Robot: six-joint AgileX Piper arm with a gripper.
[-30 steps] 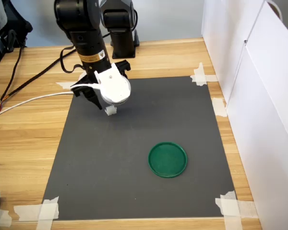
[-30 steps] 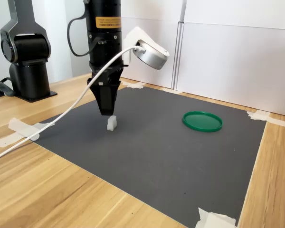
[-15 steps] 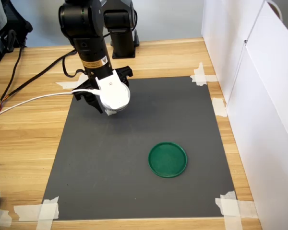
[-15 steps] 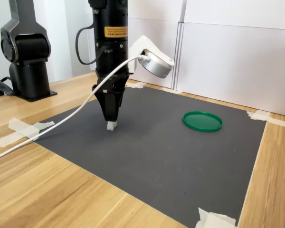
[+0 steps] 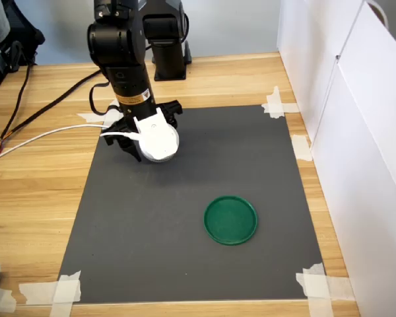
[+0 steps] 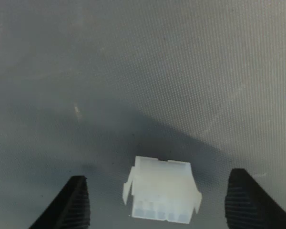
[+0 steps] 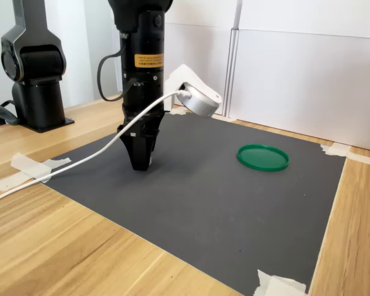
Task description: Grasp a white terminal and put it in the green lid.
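Note:
In the wrist view the white terminal [image 6: 162, 194] lies on the dark mat between my two black fingertips, with a gap on each side. My gripper [image 6: 158, 191] is open around it. Both exterior views show the gripper [image 5: 142, 153] [image 7: 141, 164] lowered to the mat with its tips at the surface; there the terminal is hidden behind the fingers and the round white wrist housing [image 5: 157, 137]. The green lid [image 5: 231, 219] [image 7: 263, 157] lies flat on the mat, apart from the gripper, toward the first exterior view's lower right.
A dark grey mat [image 5: 198, 264] is taped to the wooden table. White panels [image 5: 356, 132] wall off the first exterior view's right. A black arm base [image 7: 34, 68] stands at the back. A white cable [image 5: 46, 135] trails from the wrist.
The gripper has come straight down from above the terminal to the mat, so its fingers now straddle the terminal. The lid has not moved.

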